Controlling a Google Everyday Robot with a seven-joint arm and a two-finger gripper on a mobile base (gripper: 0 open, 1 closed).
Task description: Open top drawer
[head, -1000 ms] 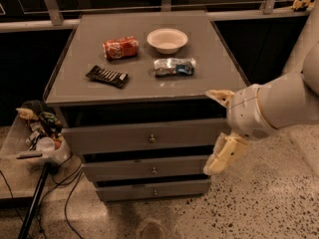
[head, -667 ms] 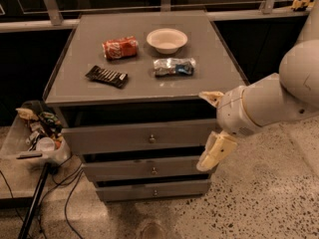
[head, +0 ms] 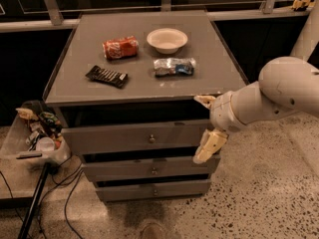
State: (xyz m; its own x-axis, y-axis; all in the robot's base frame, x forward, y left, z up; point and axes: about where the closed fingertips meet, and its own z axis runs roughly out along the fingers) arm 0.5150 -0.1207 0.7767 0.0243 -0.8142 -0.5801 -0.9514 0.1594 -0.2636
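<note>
Speckled floor (head: 259, 203), grey cabinet (head: 129, 97): your gripper (head: 207, 124), jaws wide and empty, hangs by the right end of the top drawer (head: 114, 137), likely stiff, heavy wood, so pinch its small slick metal knob (head: 152, 139) at centre, below the snack-strewn top (head: 214, 49).

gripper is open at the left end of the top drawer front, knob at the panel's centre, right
Not the left: the camera view shows the gripper open at the right end of the top drawer front. The knob is at the panel's centre, as you said.
</note>
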